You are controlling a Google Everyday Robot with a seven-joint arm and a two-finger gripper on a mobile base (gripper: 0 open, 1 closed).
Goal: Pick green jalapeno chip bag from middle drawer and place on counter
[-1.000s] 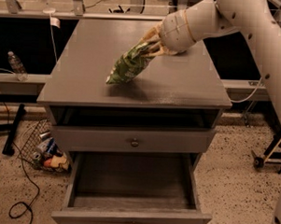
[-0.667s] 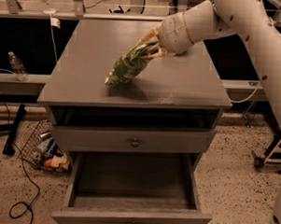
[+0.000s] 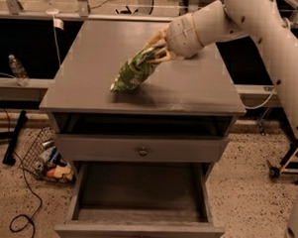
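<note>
The green jalapeno chip bag (image 3: pixel 134 70) hangs tilted over the counter (image 3: pixel 195 88), its upper end in my gripper (image 3: pixel 159 46) and its lower left tip at or just above the counter top. My gripper is opening around the bag's top, above the counter's middle, with the white arm reaching in from the upper right. The middle drawer (image 3: pixel 139 232) stands pulled out at the bottom of the cabinet, its bare floor showing and nothing in it.
A closed grey drawer front with a round dark knob (image 3: pixel 143 151) sits above the open drawer, under a dark open slot. A wire basket with trash (image 3: pixel 48 161) and cables lie on the floor at left. A water bottle (image 3: pixel 17 69) stands at the far left.
My gripper and the bag have stayed in about the same place over the counter. The drawer has not moved.
</note>
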